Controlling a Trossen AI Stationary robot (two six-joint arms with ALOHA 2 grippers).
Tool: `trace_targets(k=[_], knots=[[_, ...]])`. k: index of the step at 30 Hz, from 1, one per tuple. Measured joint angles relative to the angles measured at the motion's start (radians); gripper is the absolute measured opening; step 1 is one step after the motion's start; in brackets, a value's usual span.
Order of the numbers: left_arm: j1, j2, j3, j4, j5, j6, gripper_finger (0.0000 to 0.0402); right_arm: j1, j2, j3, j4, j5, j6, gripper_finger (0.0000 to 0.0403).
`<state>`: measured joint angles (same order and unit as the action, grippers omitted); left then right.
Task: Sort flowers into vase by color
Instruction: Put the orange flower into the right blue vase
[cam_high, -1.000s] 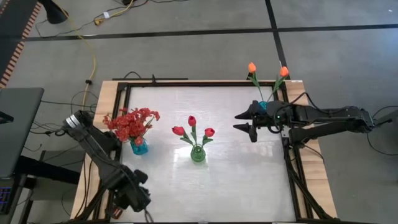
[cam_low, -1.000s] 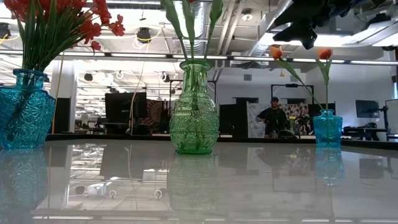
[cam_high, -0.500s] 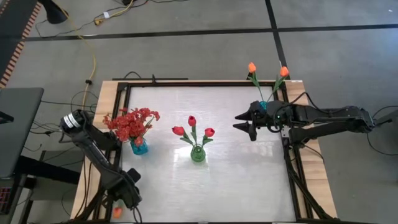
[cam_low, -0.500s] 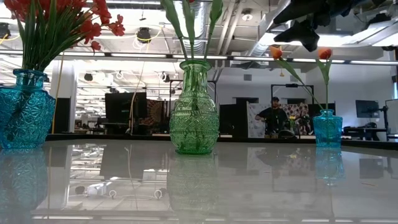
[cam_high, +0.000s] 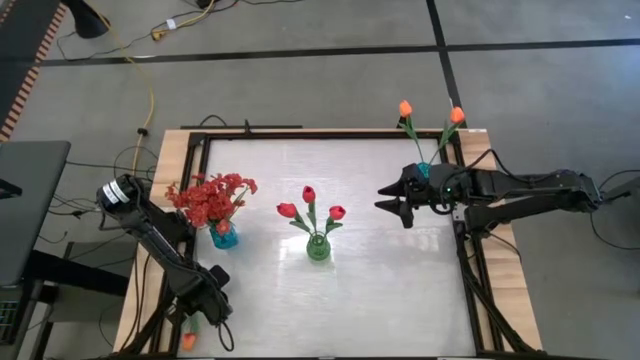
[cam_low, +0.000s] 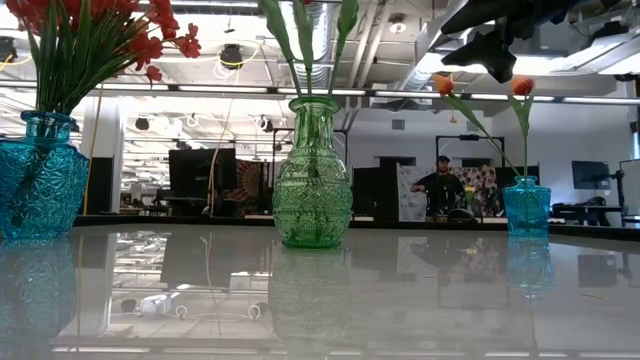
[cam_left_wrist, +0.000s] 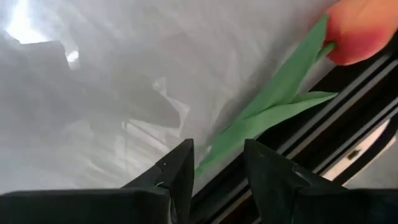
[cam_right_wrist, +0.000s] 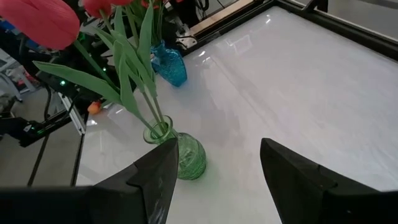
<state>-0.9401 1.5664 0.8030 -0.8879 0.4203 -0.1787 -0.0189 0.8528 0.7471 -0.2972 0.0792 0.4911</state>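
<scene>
Loose orange tulip (cam_high: 189, 341) lies at lower left of the high view, off the table's (cam_high: 330, 180) corner, on the frame rail. Stem runs diagonally; in wrist view leaves pass between the left gripper's (cam_left_wrist: 217, 167) fingers, bloom beyond. Fingers spread around stem, not pinching yet. Left arm nearer by far; right gripper (cam_high: 396, 196) spread, empty, mid-right.

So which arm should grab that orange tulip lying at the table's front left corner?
Left. Its gripper already hangs over the loose orange tulip, open fingers straddling the stem. The right gripper waits across the table by the small blue vase.
</scene>
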Motion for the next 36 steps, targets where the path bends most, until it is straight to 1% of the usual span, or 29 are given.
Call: trace_targets(k=[4, 7, 8, 9, 11, 13, 15, 18, 21, 24, 28, 31, 36], knots=[[0.005, 0.002, -0.008, 0.017, -0.003, 0.036, 0.0128, 0.0, 0.0, 0.0, -0.001, 0.0, -0.001, 0.0254], [0.035, 0.004, -0.018, 0.068, 0.045, 0.043, 0.0128, 0.0, 0.0, 0.0, -0.001, 0.0, -0.002, 0.0254], [0.049, 0.004, -0.022, 0.085, 0.061, 0.008, 0.0128, 0.0, 0.0, 0.0, -0.003, 0.0, -0.002, 0.0254], [0.06, 0.005, -0.025, 0.111, 0.058, -0.081, 0.0128, 0.0, 0.0, 0.0, -0.004, 0.0, -0.002, 0.0254], [0.069, 0.01, -0.018, 0.195, 0.055, -0.205, 0.0128, 0.001, 0.0, 0.0, -0.007, 0.0, -0.002, 0.0254], [0.066, 0.004, -0.02, 0.193, 0.046, -0.281, 0.0128, 0.004, 0.0, 0.0, -0.01, 0.0, -0.004, 0.0254], [0.053, 0.009, -0.02, 0.201, 0.058, -0.337, 0.0128, 0.011, 0.0, 0.0, -0.009, 0.0, -0.005, 0.0254], [0.038, 0.005, -0.019, 0.191, 0.129, -0.393, 0.0128, 0.013, 0.0, 0.0, -0.012, 0.0, -0.01, 0.0254], [0.02, 0.005, -0.018, 0.181, 0.139, -0.408, 0.0128, 0.012, 0.0, 0.0, -0.009, 0.0, -0.02, 0.0254], [0.012, 0.005, -0.018, 0.184, 0.142, -0.474, 0.0128, 0.011, 0.0, 0.0, -0.009, 0.0, -0.021, 0.0254], [0.02, 0.005, -0.017, 0.192, 0.14, -0.637, 0.0128, 0.011, 0.0, 0.0, -0.008, 0.0, -0.021, 0.0254], [0.019, 0.005, -0.016, 0.214, 0.117, -0.74, 0.0128, 0.011, 0.0, 0.0, -0.008, 0.0, -0.022, 0.0254], [0.02, 0.005, -0.015, 0.248, 0.077, -0.855, 0.0128, 0.012, 0.0, 0.0, -0.009, 0.0, -0.029, 0.0254]])
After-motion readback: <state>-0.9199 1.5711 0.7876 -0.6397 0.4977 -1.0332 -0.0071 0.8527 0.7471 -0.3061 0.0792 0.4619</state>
